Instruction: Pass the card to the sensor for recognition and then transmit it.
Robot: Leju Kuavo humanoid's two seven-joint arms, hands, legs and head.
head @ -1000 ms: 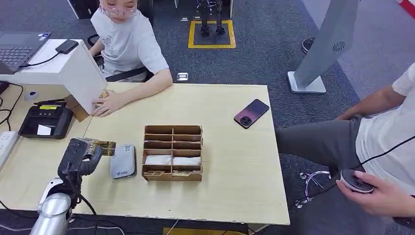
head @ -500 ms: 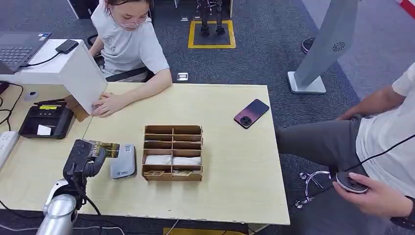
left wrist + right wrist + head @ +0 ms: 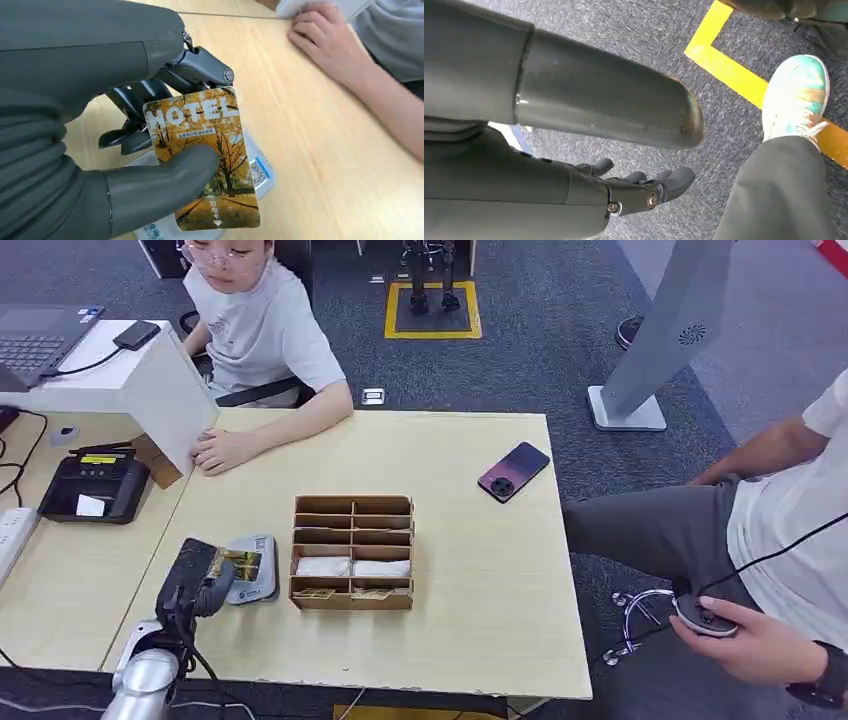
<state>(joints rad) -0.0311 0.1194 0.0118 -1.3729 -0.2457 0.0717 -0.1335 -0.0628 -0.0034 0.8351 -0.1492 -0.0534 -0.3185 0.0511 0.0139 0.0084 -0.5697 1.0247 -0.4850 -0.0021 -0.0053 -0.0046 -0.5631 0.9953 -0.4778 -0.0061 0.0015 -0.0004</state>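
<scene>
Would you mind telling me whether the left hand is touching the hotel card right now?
Touching. In the left wrist view the left hand pinches the card, thumb pressed across its face and fingers behind it.

My dark grey left hand holds a card printed with golden-yellow autumn trees and white lettering. Beneath it lies a pale grey sensor pad on the light wooden table, beside a brown cardboard compartment box.

Card and left hand partly hide sensor.
</scene>
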